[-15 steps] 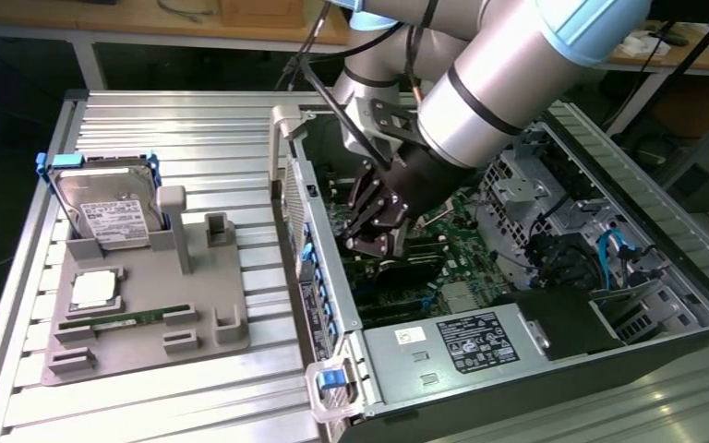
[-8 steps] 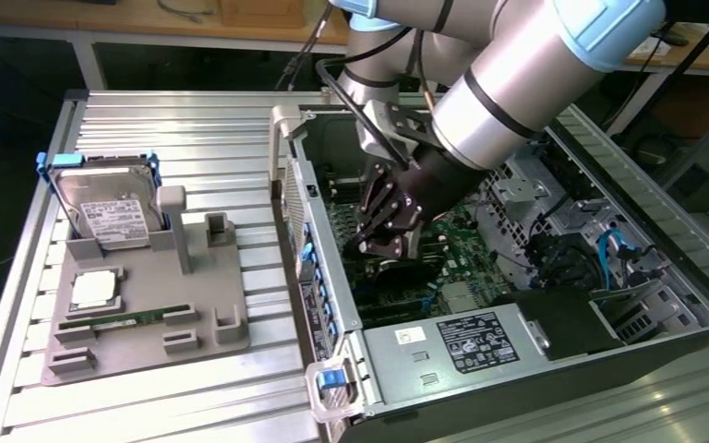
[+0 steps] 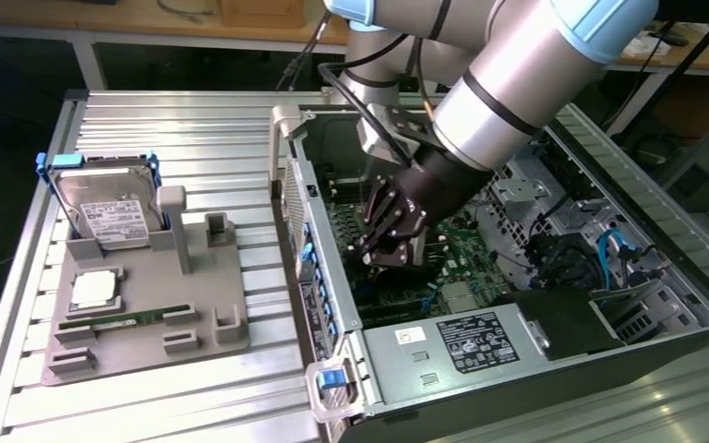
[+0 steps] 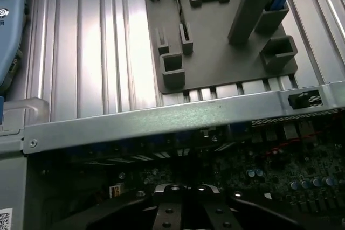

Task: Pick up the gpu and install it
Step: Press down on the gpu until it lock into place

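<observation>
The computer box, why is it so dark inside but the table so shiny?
In the wrist view the computer case shades its own inside, while the ribbed metal table catches bright glare. In the exterior view the gripper hangs in that shade.

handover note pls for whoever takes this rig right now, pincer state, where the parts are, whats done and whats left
Pincer: shut, reaching down inside the open grey computer case, just above the green motherboard. Whether it grips anything cannot be told.
GPU: I cannot make out the card; the black arm blocks the spot beneath the pincer.
Grey parts tray on the ribbed metal table: silver hard drive with white label stands upright in its holder, square silver processor chip and narrow green memory stick lie in their slots.
Done: the arm is at the case.
Left: card seating is unconfirmed, so check it.
</observation>
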`<act>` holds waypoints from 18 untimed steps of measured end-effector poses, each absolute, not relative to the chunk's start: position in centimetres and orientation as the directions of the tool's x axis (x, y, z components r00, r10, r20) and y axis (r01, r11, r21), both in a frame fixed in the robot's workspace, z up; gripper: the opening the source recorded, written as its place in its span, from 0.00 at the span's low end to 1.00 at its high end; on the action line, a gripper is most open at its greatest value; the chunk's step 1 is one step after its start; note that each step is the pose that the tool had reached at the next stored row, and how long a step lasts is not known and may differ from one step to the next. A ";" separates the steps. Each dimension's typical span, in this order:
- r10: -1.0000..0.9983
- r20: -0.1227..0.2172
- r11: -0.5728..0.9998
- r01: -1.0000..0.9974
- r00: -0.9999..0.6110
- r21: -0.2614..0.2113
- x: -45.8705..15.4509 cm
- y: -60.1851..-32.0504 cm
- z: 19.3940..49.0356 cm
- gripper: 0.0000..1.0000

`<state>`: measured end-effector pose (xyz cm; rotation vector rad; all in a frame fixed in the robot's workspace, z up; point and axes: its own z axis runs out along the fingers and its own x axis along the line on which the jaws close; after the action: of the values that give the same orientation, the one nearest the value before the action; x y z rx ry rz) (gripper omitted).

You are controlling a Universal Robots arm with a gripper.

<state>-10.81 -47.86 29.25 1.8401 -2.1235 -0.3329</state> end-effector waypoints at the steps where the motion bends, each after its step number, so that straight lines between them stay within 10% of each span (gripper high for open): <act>1: -0.988 0.092 0.151 -0.917 -0.125 0.371 -10.8 -47.9 29.2 0.11; 18: -0.974 0.197 0.176 -0.919 -0.111 0.353 -11.9 -44.1 28.8 0.11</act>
<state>-11.86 -44.12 28.78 1.7884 -2.0809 -0.1997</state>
